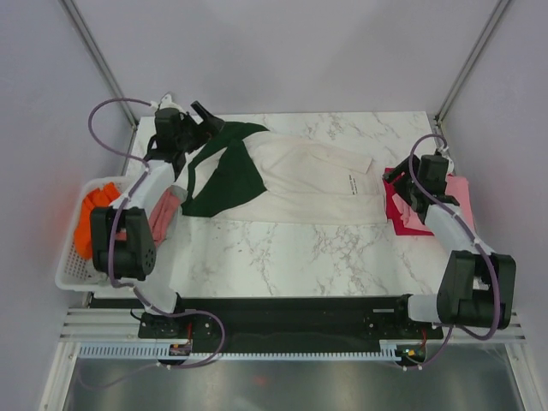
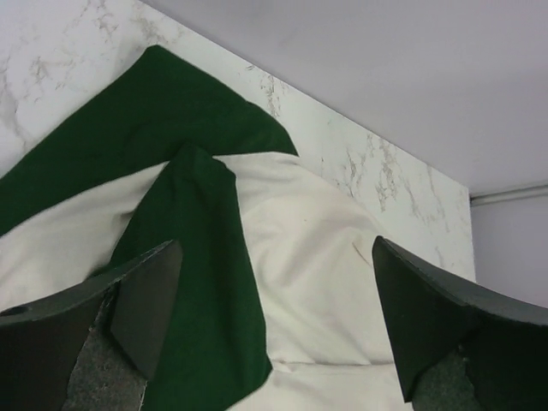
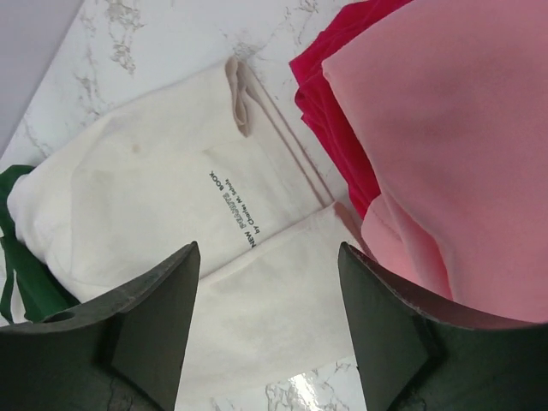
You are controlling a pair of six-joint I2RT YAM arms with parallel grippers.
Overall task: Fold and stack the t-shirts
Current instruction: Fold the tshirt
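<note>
Top external view first: the cream t-shirt (image 1: 300,180) lies flat-ish on the marble table (image 1: 300,257), a bit past the middle toward 12 o'clock. Its long axis runs 9 to 3 o'clock. The green sleeves (image 1: 227,175) are at the 9 o'clock end, bunched and folded over the body, and the plain cream end points to 3 o'clock with a line of black print (image 1: 351,181) on it.

That cream end sits just beside a small stack at 3 o'clock, a pink t-shirt (image 1: 458,193) on top of a crimson t-shirt (image 1: 396,210).

The white basket (image 1: 68,274) hangs out at the table's 9 o'clock edge with an orange t-shirt (image 1: 90,223) in it. A dusty-rose t-shirt (image 1: 163,214) droops at the basket's 3 o'clock rim, partly behind the left arm, so it's hard to say how much of it is inside.

The left gripper (image 1: 204,114) is over the sleeve end, and its wrist view shows the jaws spread wide and holding nothing. The right gripper (image 1: 396,175) is over where cream meets crimson, also gaping and holding nothing.
</note>
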